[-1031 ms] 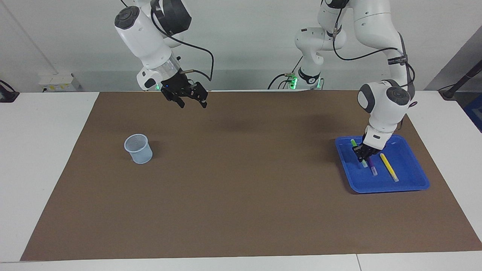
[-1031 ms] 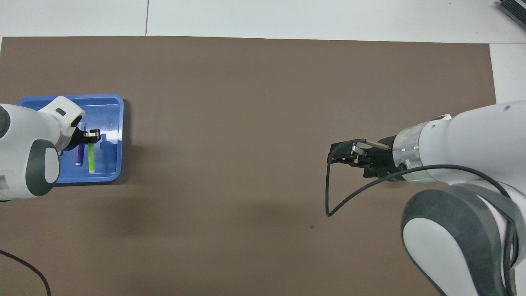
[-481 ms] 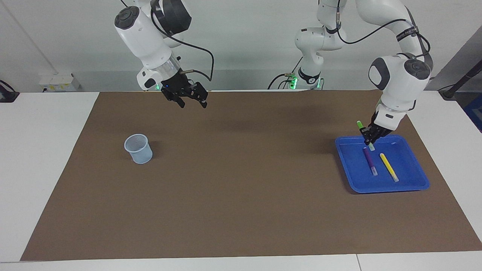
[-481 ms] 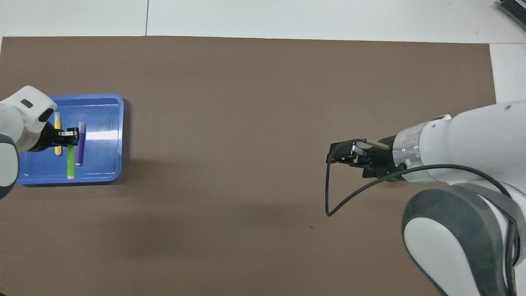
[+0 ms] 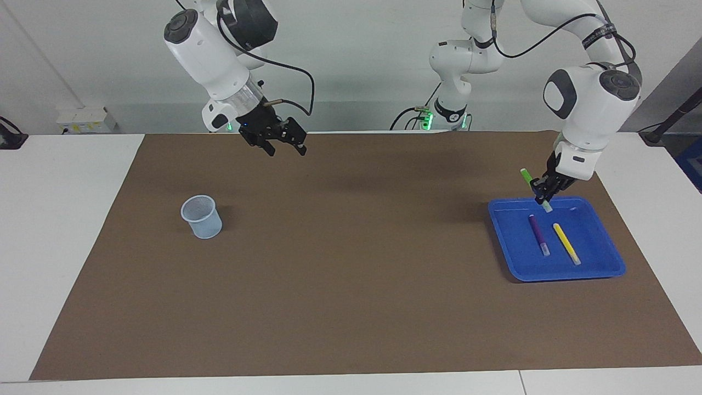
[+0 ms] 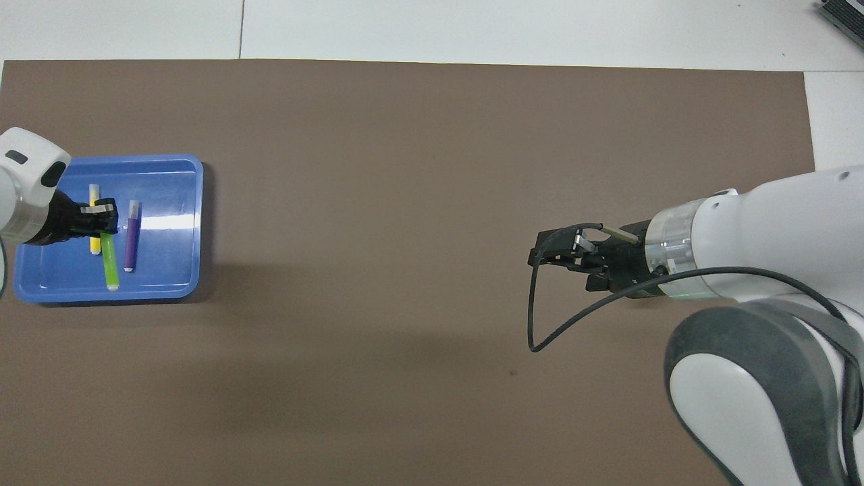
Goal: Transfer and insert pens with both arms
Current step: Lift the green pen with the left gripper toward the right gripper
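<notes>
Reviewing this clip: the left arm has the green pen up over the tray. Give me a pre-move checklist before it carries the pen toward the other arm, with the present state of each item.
1. Left gripper shut on the green pen: ok.
2. Green pen lifted off the blue tray: ok; it hangs tilted over the tray's edge nearest the robots.
3. Purple pen and yellow pen lying in the tray, apart from the held pen: ok.
4. Right gripper open to receive: ok; it waits in the air over the mat.
5. Mesh cup upright on the mat toward the right arm's end: ok.
6. Firmness of the grip on the pen: cannot tell.
</notes>
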Motion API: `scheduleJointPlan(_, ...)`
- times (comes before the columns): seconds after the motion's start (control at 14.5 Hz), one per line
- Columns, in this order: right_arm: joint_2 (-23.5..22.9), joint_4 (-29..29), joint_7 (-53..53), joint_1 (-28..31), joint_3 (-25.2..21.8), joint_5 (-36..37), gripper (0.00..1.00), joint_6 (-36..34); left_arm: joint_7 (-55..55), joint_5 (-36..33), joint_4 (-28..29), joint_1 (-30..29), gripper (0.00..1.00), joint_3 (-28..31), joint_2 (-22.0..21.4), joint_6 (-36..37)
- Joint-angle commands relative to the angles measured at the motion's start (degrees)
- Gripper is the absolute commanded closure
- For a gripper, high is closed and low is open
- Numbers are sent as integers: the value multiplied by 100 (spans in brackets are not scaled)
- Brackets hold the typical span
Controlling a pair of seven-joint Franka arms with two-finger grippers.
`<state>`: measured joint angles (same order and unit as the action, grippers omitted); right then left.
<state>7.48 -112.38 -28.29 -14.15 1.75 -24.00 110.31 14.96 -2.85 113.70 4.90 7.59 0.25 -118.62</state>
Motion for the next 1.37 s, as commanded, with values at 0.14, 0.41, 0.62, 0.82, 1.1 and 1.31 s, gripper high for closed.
scheduleJointPlan(0.14, 96, -196, -458, -238, -16, -157, 0, 377, 2042, 30, -321, -68, 98, 93, -174, 94)
scheduleJointPlan(0.41, 96, -231, -493, -370, -8, -209, 0, 413, 3451, 345, -472, -498, 98, 111, -218, 94)
scheduleJointPlan(0.62, 104, -275, -704, -378, -8, -517, 0, 570, 3996, 425, -410, -587, 98, 102, -350, 94)
scheduleJointPlan(0.82, 78, -345, -713, -466, -16, -779, 0, 746, 4435, 425, -375, -490, 98, 59, -403, 146)
scheduleJointPlan(1.1, 69, -372, -784, -676, -16, -878, 0, 1010, 5270, 425, -59, -122, 98, 23, -692, 182)
scheduleJointPlan(1.31, -36, -390, -810, -914, -16, -887, 0, 1299, 6183, 417, 12, 396, 98, 23, -781, 191)
